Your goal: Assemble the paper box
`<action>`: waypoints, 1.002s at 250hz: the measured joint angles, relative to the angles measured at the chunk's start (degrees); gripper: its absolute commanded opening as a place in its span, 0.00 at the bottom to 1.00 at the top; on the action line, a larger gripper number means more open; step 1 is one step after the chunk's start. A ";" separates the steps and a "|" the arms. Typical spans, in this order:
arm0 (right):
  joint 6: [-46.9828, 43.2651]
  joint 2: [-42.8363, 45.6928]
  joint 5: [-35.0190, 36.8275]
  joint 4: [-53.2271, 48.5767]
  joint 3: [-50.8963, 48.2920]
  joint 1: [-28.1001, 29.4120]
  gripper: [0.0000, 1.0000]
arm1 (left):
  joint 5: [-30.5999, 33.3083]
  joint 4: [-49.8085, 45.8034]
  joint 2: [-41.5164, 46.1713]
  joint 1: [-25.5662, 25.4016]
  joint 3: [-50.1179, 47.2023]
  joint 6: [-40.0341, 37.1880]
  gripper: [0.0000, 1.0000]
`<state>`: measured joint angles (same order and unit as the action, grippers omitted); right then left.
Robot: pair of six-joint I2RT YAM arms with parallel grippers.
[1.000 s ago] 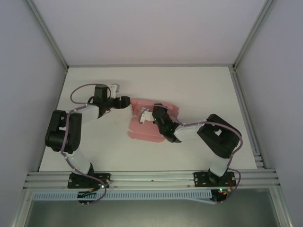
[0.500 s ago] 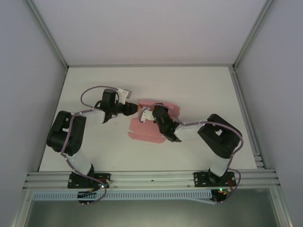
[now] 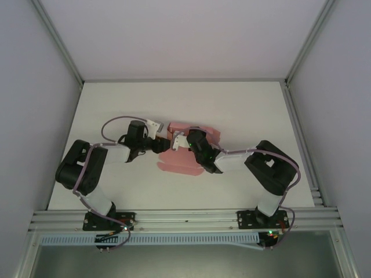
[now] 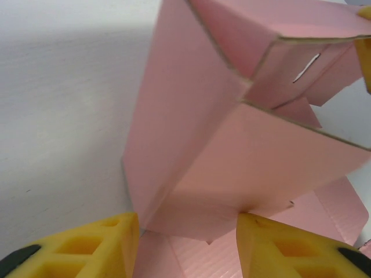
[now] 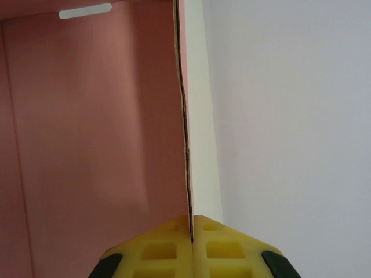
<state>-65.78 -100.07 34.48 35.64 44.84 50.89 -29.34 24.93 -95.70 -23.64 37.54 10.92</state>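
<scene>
Pink box point(image 3: 179, 163) sits at centre of desk point(image 3: 261, 110). The left pincer point(image 4: 185, 237) has moved in, jaws narrowed round raised wall, grip unclear; right pincer point(image 5: 191, 229) clamped on wall edge. Folding under way.

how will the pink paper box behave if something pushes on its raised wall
The paper box is probably light and floppy: thin sheet, its edge a mere line where the right gripper pinches it. A push on the raised wall would likely fold it at the creases rather than slide the whole thing. Loose flaps may spring back.
</scene>
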 measured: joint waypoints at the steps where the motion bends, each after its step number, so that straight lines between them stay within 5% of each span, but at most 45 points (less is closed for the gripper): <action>1: 0.00 0.00 0.00 -0.02 0.00 0.00 0.00 | 0.00 0.00 0.00 -0.02 0.00 -0.04 0.47; 96: 1.38 0.72 0.50 -2.80 0.52 -0.13 0.00 | 2.91 -0.74 -2.40 -2.62 5.44 -2.80 0.32; 178: 2.99 1.25 0.07 -4.07 0.52 -0.13 0.00 | 12.11 2.12 -3.04 -4.81 5.49 -2.32 0.24; 217: 3.54 1.25 0.24 -4.24 0.52 -0.22 0.00 | 19.89 3.61 -3.37 -7.32 5.60 -2.40 0.05; 251: 4.81 1.25 0.42 -4.42 0.52 -0.22 0.00 | 29.33 3.85 -4.00 -10.32 6.29 -2.54 0.00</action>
<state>-60.97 -98.83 34.89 31.22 45.36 50.68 -0.01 28.77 -99.70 -33.95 43.83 8.38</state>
